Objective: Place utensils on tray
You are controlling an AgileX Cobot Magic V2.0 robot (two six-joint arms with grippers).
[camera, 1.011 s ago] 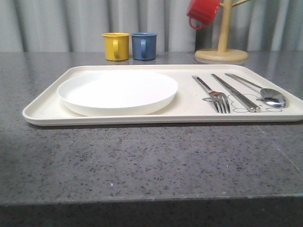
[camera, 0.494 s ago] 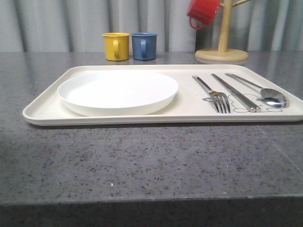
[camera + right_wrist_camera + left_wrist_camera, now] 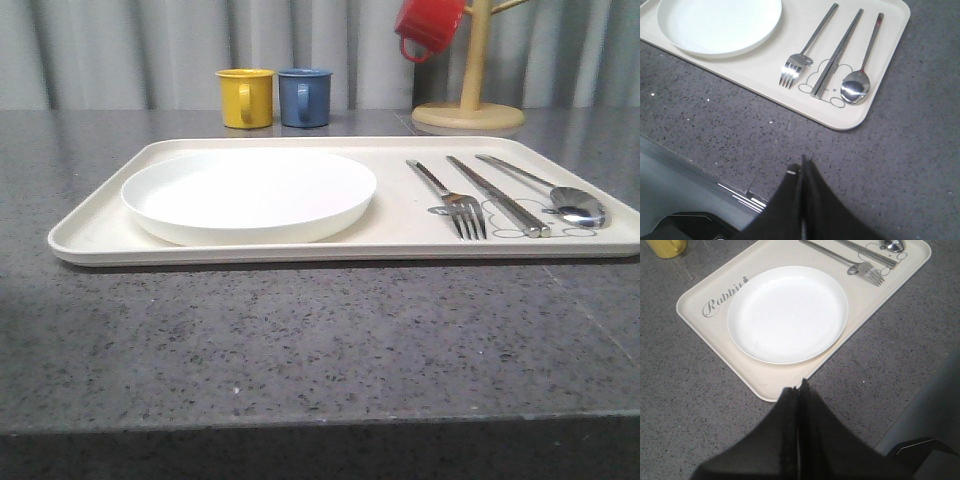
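1. Two grippers sit nearest, each seen from its own wrist camera: the left gripper (image 3: 800, 390) has its dark fingers pressed together with nothing between them, above the grey speckled table (image 3: 300, 340) just off the tray's near edge.
2. Likewise, the right gripper (image 3: 804, 167) has its fingers closed tight and empty, over bare table on the near side of the tray's right end.
3. Next comes the tray (image 3: 90, 235), cream with a low raised rim, lying flat on the table; grey "Rabbit" script runs along its far left part in the left wrist view.
4. On the tray's left half rests the plate (image 3: 248, 195), round, shallow and white.
5. On the right half, side by side and apart from the plate, lie the fork (image 3: 452, 198), then the chopsticks (image 3: 497, 195) across the line-drawn bunny, then the spoon (image 3: 560, 195) nearest the right rim.
6. Behind the tray stand a yellow mug (image 3: 245, 98) and a blue mug (image 3: 304, 97), just beside each other.
7. Farther right, a red mug (image 3: 430, 27) hangs on a wooden mug tree (image 3: 470, 100).
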